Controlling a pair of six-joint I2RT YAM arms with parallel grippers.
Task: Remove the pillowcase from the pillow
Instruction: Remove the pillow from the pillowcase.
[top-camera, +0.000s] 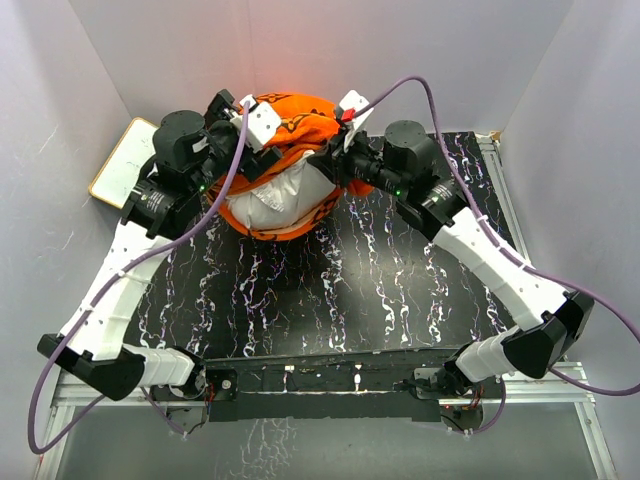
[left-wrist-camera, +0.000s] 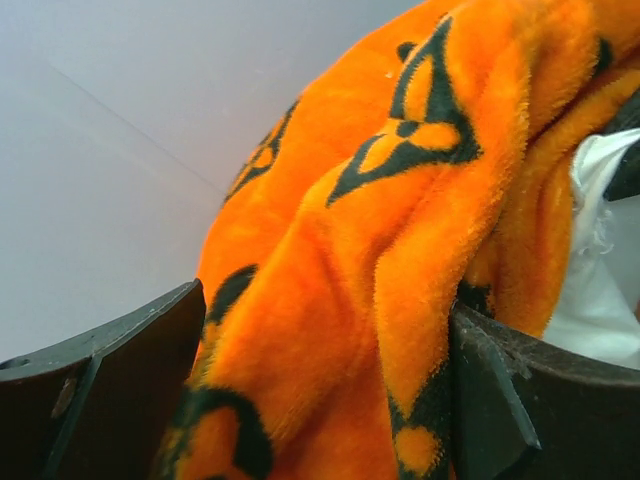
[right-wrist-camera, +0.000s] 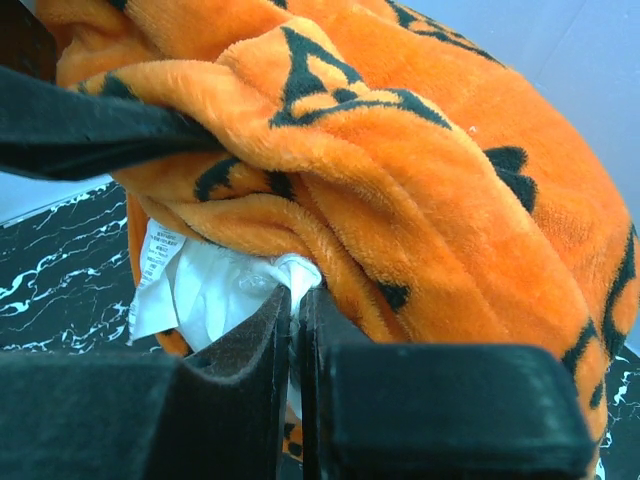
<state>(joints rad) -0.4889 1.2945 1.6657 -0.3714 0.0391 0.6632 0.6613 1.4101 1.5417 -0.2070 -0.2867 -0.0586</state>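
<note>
At the 10 o'clock corner of the surface (top-camera: 330, 290) lies a white board (top-camera: 122, 160), well out of play. Just right of it, the left claw (top-camera: 256, 158) meets the bundle from 9 o'clock. In its wrist view the fingers (left-wrist-camera: 110, 390) are spread wide and straddle a thick plush fold of the pillowcase (left-wrist-camera: 400, 250). Fabric fills the gap, but no squeeze shows, so I read the claw as wide and not gripping.

The bundle is held up at 12 o'clock above the surface, close to the back wall. Its longer axis runs roughly 9 to 3, between the two claws. The orange cover is bunched over the far side, and the pillow (top-camera: 285, 203) bulges bare out of the mouth toward 6 o'clock.

On the 3 o'clock side, the right claw (right-wrist-camera: 296, 300) is closed tight, nipping a pucker of the pillow's white cloth just under the orange hem.

The coming move likely turns on that split. The right claw anchors the pillow, and the loose cover lies straight between the left claw's fingers, so the left arm is the nearer one to take it and draw it off, away from the exposed end.

The overhead view gives the layout, but the wrists hide both sets of fingertips; only the wrist views settle how the claws stand. The right wrist view alone shows a care label (right-wrist-camera: 155, 265) at 9 o'clock of its claw.
</note>
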